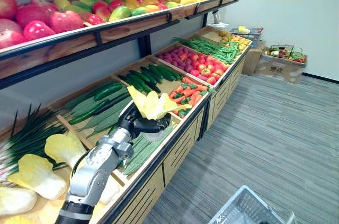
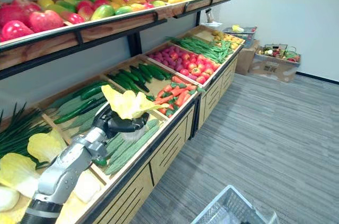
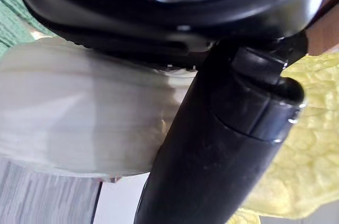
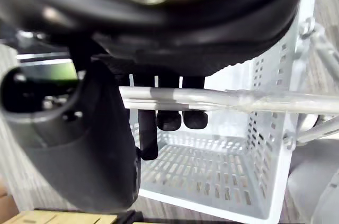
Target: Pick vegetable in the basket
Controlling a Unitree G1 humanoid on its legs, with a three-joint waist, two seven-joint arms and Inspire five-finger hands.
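Left hand (image 1: pixel 139 123) is clamped round the pale stem of a cabbage (image 1: pixel 152 105), leaves pointing up, above the shelf (image 1: pixel 159 163). Basket (image 1: pixel 241 208) is low to its right, handle (image 4: pixel 238 98) gripped by the right hand (image 4: pixel 79 144); the carry likely runs rightward and down.

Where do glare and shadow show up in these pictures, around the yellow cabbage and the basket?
Left wrist view: a small glint on the dark left hand gripping the pale-stalked, yellow-leaved cabbage. Right wrist view: bright sheen along the metal handle of the grey perforated plastic basket, held in the curled right hand.
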